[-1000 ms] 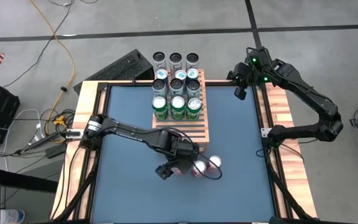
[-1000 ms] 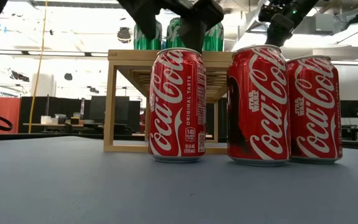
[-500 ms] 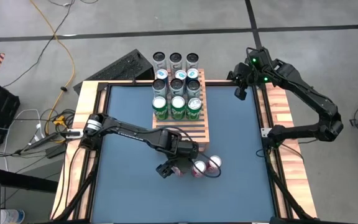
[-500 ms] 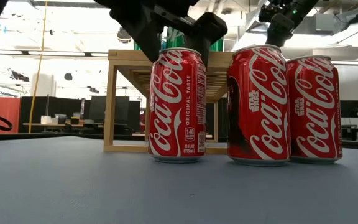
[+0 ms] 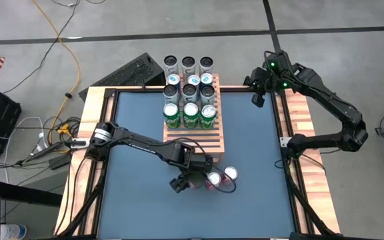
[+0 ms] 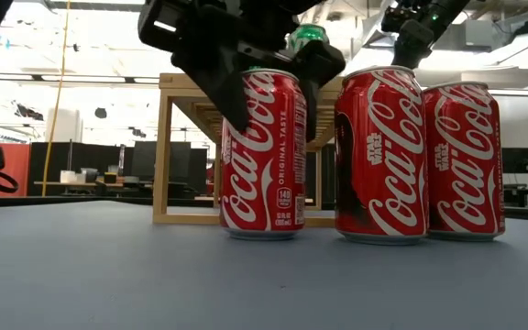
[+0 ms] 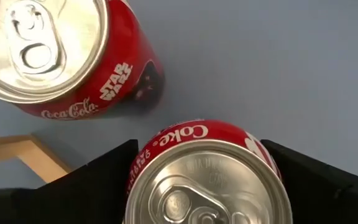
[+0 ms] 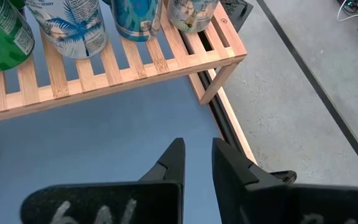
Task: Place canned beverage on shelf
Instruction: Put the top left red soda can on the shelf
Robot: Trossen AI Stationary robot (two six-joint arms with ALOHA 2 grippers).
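- Red aluminium cola can [image 6: 262, 156] stands on the blue desk [image 5: 139, 207], between the spread fingers of the left gripper [image 6: 269, 87], not clamped.
- Right gripper [image 8: 197, 163], fingers nearly together, hovers near the light-brown slatted wooden shelf [image 5: 212, 137].

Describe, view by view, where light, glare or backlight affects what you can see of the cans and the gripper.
Low view: bright room behind backlights the left gripper, leaving it a near-black shape over the nearest red can. Left wrist view: that can's silver lid shines, and the Star Wars can casts a soft shadow on the blue table. High view: even light, no strong shadows.
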